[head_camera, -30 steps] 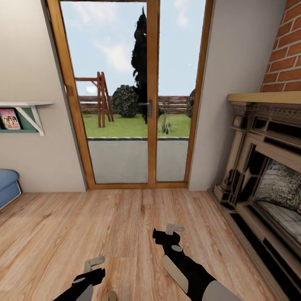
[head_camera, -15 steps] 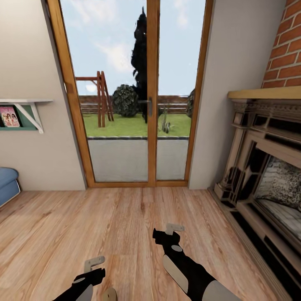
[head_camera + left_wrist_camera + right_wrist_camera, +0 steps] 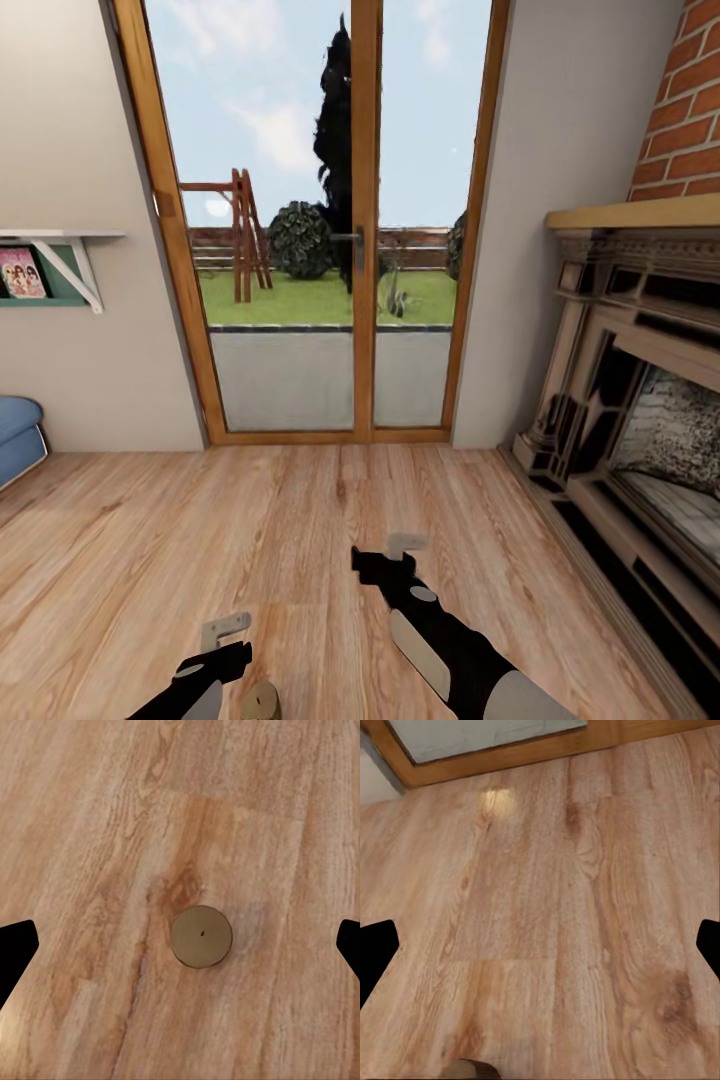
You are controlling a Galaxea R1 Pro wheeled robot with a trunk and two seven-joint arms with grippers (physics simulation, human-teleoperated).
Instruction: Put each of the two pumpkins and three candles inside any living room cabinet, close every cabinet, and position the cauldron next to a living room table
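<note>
One candle (image 3: 201, 937) stands upright on the wooden floor (image 3: 300, 520), seen from straight above in the left wrist view and apart from both fingers of the left gripper (image 3: 180, 945), which are spread wide to either side. Right gripper (image 3: 540, 949) hangs over bare boards, fingers likewise spread wide. Ahead: glazed patio doors (image 3: 320, 220); fireplace (image 3: 640, 400) to the right.

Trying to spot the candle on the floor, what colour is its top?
The candle top is dull grey-beige with a tiny dark wick dot, close to the wooden floor's tone; clearest in the left wrist view.
</note>
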